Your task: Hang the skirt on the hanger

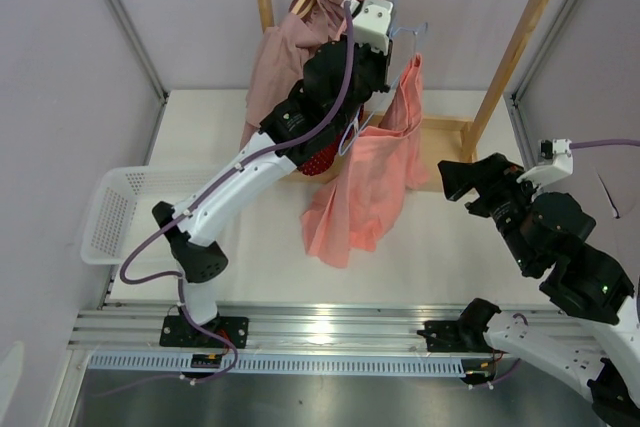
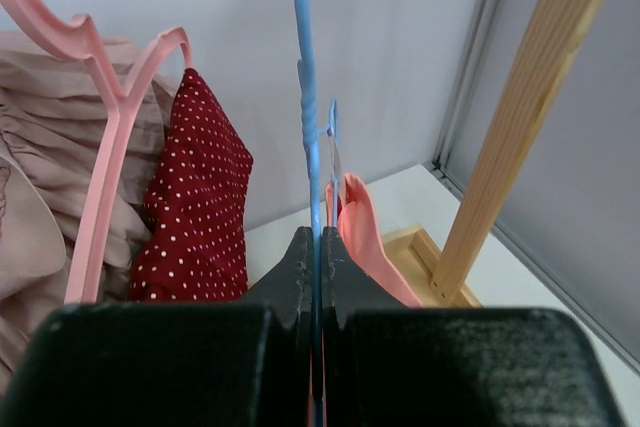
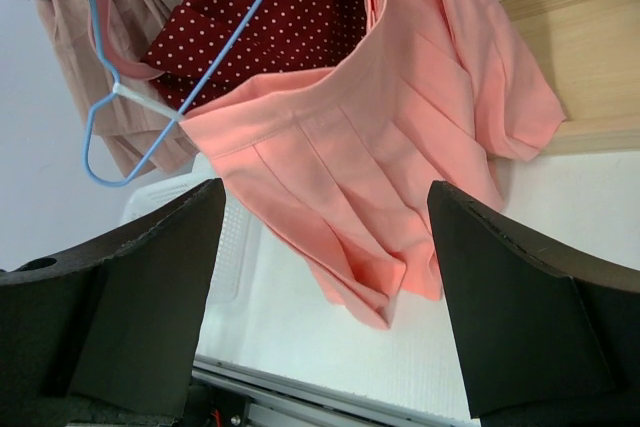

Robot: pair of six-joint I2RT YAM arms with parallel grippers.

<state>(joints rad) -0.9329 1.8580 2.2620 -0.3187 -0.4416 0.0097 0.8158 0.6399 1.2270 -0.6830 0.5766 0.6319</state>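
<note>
The salmon-pink pleated skirt (image 1: 368,179) hangs from the thin light-blue hanger (image 1: 408,31) in front of the wooden rack, and its hem hangs above the table. My left gripper (image 1: 388,47) is raised to the rack and shut on the hanger. In the left wrist view the blue hanger (image 2: 308,127) runs up from between the closed gripper (image 2: 318,237), with the skirt (image 2: 365,227) just right of it. My right gripper (image 1: 468,183) stands open to the right of the skirt, holding nothing. Its wrist view looks between wide-open fingers (image 3: 150,287) at the skirt (image 3: 380,147) and the hanger (image 3: 150,97).
The wooden rack (image 1: 520,42) carries a pink hanger (image 2: 110,117), a mauve-pink garment (image 1: 280,57) and a dark red white-dotted garment (image 2: 195,187). A white basket (image 1: 110,212) lies at the table's left edge. The rack's base (image 3: 590,47) lies behind the skirt.
</note>
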